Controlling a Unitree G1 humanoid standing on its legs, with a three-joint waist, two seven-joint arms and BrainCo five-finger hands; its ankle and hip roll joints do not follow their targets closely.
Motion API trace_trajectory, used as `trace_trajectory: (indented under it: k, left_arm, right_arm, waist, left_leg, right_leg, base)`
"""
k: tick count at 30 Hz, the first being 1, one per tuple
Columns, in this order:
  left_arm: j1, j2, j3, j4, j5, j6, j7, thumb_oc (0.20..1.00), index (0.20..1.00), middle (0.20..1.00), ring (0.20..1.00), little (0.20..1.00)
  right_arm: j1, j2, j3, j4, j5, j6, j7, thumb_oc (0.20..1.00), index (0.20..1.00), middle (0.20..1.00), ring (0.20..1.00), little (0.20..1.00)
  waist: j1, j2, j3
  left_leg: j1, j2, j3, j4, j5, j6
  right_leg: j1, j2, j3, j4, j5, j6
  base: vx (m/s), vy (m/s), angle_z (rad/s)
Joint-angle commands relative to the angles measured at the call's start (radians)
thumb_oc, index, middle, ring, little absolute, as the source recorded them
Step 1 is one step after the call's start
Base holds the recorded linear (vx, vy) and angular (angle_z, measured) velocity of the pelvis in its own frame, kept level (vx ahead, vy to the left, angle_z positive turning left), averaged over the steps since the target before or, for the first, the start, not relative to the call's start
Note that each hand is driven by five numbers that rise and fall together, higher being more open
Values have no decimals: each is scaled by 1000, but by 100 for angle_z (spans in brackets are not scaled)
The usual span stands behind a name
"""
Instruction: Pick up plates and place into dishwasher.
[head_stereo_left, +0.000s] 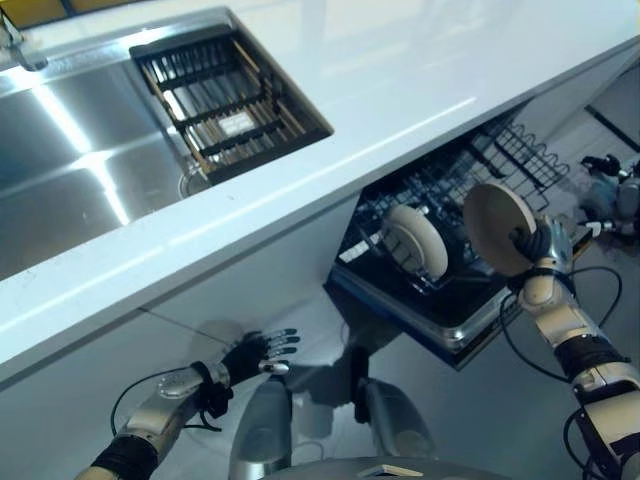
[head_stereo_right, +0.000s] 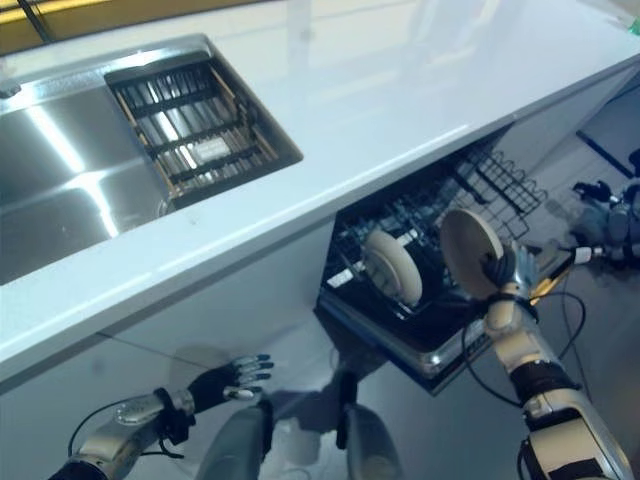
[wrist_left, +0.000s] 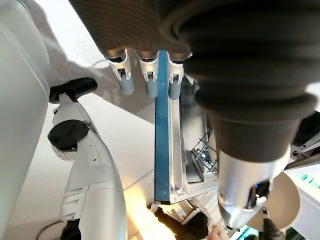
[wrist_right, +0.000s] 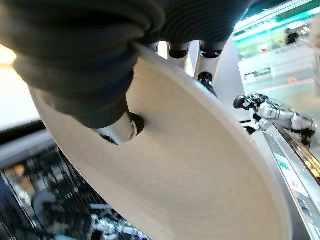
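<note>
We hold a beige plate (head_stereo_left: 497, 226) on edge in our right hand (head_stereo_left: 543, 243), thumb on its face and fingers (wrist_right: 186, 49) curled behind the rim, so the grip is a pinch across the disc. The plate stands nearly upright, its flat face turned toward the dishwasher rack (head_stereo_left: 455, 190), and it hangs just beside the rack's outer edge, above the open dishwasher door (head_stereo_left: 455, 325).

What the next move turns on, as we judge it, is the line from our fingertips into the tines: the free slots lie beyond the plate's far rim, inward from the fingers and slightly lower. A second plate (head_stereo_left: 416, 241) already stands in the rack, parallel to ours and near it on the side away from our palm. The held plate's plane seems to match that one, so little turning should be needed, only a slide down and in. The risk is the rim catching a wire.

Our left hand (head_stereo_left: 262, 351) hangs low under the counter (head_stereo_left: 400, 90), fingers straight and spread, gripping nothing, well apart from the rack. The right hand is the nearer one by far.
</note>
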Motion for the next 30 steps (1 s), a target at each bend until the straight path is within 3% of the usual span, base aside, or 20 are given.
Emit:
trace_trajectory:
  k: [1, 13, 30]
  left_arm:
    - [10, 42, 20, -91, -57, -32, -15, 1000, 1000, 1000, 1000, 1000]
    - [-34, 121, 16, -163, -112, -27, 17, 1000, 1000, 1000, 1000, 1000]
    - [-127, 146, -67, -204, -173, -93, 58, 1000, 1000, 1000, 1000, 1000]
  right_arm:
    - [-141, -97, 57, 59, -65, 15, -53, 200, 200, 200, 200, 200]
    - [-284, -103, 124, 243, -53, 40, -77, 200, 200, 200, 200, 200]
    - [-468, -79, 214, 403, -8, 82, -4, 200, 200, 200, 200, 200]
  waist:
    - [33, 20, -1]
    - [73, 20, 65]
    - [90, 67, 126]
  left_leg:
    - [-13, -17, 23, -120, 79, 83]
    - [-100, -15, 4, -69, 79, 81]
    - [-174, -30, -19, -106, 127, 62]
  right_leg:
    - [-5, 2, -24, 48, 8, 29]
    - [-38, 5, -53, 37, 37, 23]
    - [-87, 11, -91, 22, 25, 17]
  base:
    - [-55, -83, 9]
    - [-32, -77, 8]
    - [-50, -12, 5]
